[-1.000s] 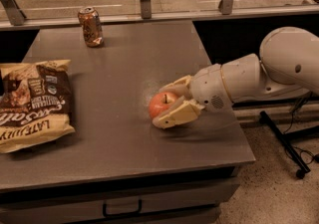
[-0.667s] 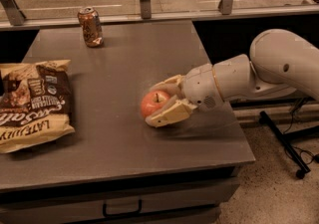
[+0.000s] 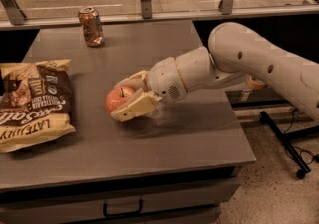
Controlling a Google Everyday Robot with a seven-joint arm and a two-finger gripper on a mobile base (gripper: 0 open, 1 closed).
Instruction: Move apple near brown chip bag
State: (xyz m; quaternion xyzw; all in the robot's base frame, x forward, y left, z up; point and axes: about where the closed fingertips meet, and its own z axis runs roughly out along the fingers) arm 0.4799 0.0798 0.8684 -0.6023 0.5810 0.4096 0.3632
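Gripper is clamped on the apple, one tan finger behind it and one in front, w/ the red-orange fruit showing between them. Pair sits a bit left of the counter centre. Can't tell if the apple is resting on the surface or just off it; the front finger is right down at counter level.

Vs. 1 s ago: gripper + apple have shifted toward 9 o'clock. They were right of centre then, and at 0.7 s ago only slightly further along. The gap to the brown chip bag is clearly smaller now. The apple is at the bag's 3 o'clock, near but not touching, w/ a strip of bare counter between.

The arm comes in from 3 o'clock. Its white forearm reaches further across the counter than before, and the wrist points to 9 o'clock.

No change elsewhere. The bag lies flat at the counter's 9 o'clock edge, partly cut off by the frame, in the same spot and same crumple. The soda can stands upright at approx 11 o'clock near the back edge, same place, well apart from both apple and bag.

A drawer handle is visible below the front edge at 6 o'clock.
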